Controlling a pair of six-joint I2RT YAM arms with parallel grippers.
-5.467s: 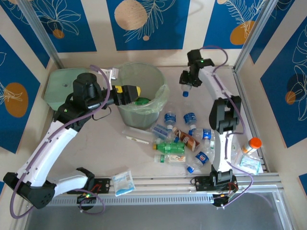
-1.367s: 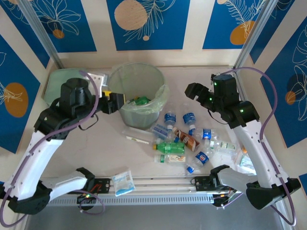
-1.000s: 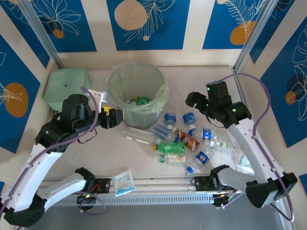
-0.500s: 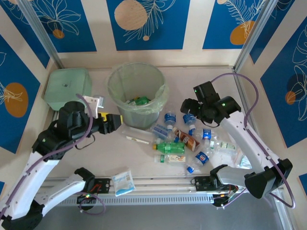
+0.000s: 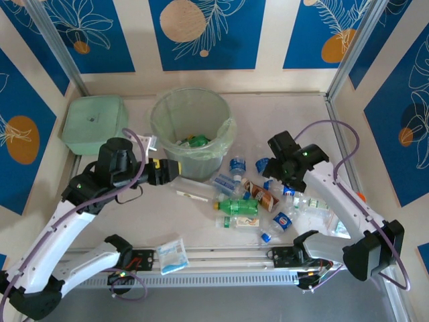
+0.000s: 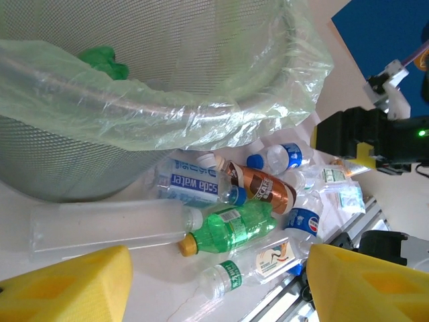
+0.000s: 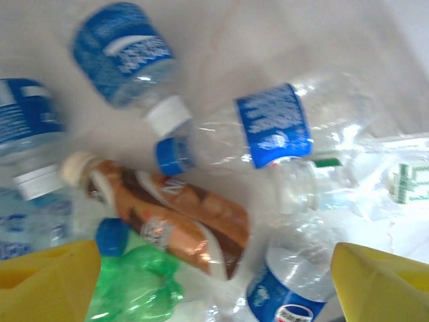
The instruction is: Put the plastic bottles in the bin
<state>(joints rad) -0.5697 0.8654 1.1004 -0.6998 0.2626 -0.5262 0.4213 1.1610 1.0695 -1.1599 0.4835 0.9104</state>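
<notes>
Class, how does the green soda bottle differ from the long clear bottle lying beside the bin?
The green soda bottle is tinted green; the long clear bottle is colourless. The green one's cap is yellowish, the clear one's white. The clear bottle is longer. Both lie capped on their sides on the table.

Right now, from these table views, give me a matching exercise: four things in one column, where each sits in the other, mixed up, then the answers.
A. brown-labelled bottle
B. long clear bottle
C. flat packet
D. square lidded box

1. far left, beside the bin
2. near edge, by the rail
3. lying at the bin's foot
4. in the bottle heap

Pairs: A-4, B-3, C-2, D-1.
</notes>
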